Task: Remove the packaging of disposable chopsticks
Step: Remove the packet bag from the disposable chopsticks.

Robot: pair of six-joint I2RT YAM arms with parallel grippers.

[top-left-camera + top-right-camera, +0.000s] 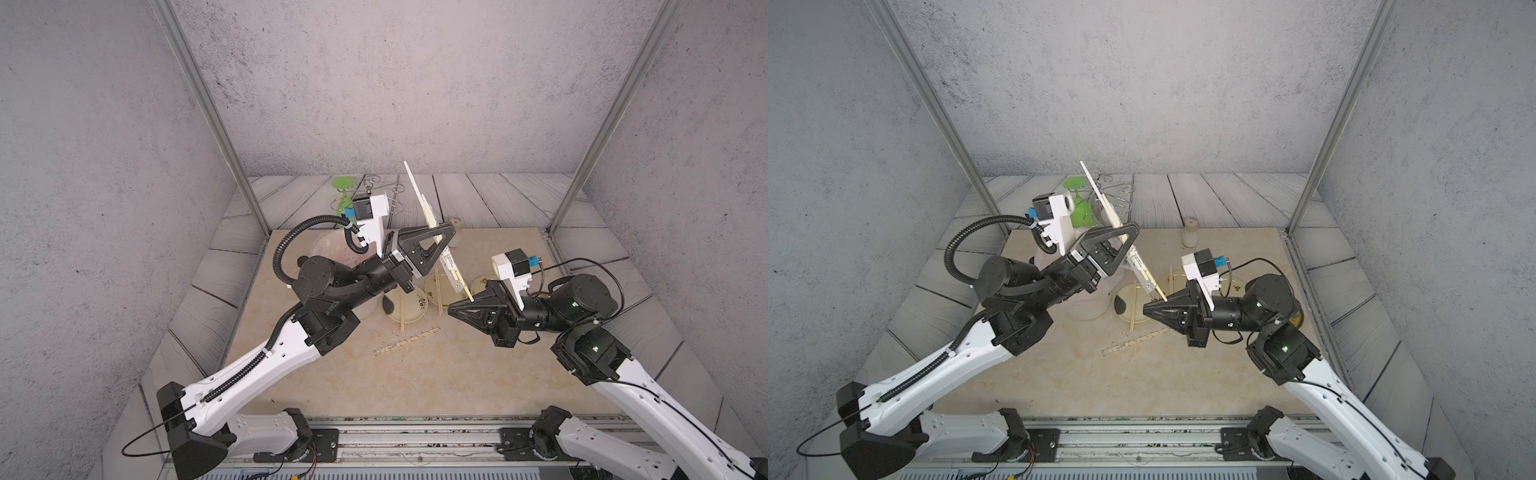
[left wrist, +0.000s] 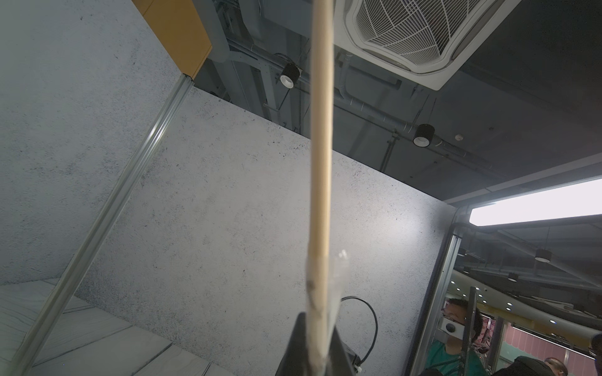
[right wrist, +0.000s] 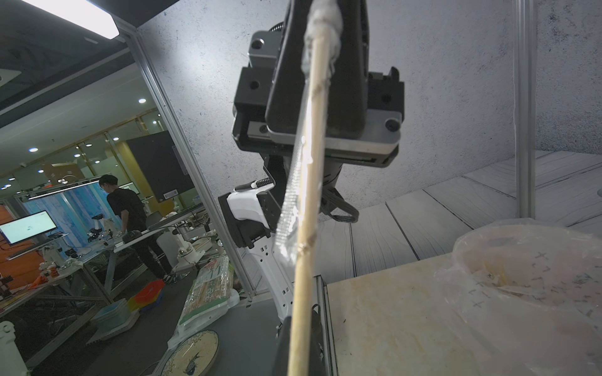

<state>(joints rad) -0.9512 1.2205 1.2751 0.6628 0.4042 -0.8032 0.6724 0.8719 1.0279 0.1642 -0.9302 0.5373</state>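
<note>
A pair of disposable chopsticks [image 1: 419, 195] [image 1: 1100, 195] hangs slanted in mid-air between both arms. The clear packaging [image 1: 451, 270] [image 1: 1140, 270] covers only its middle stretch, and bare wood sticks out at both ends. My left gripper [image 1: 444, 235] [image 1: 1128, 237] [image 2: 314, 345] is shut on the packaging with the sticks inside. In the left wrist view the sleeve's open end [image 2: 338, 280] stops just past the jaws. My right gripper [image 1: 461, 303] [image 1: 1154, 305] [image 3: 301, 341] is shut on the bare lower end of the chopsticks [image 3: 309, 201], below the crinkled packaging [image 3: 293, 195].
Another wrapped pair [image 1: 407, 341] [image 1: 1136, 340] lies on the beige table. Behind it a plate [image 1: 415, 318] carries loose chopsticks, and a second plate [image 1: 484, 282] sits near the right arm. A bin with a pinkish liner [image 1: 332, 253] [image 3: 521, 270] stands under the left arm. A jar [image 1: 1190, 232] and a green glass [image 1: 343, 195] are at the back.
</note>
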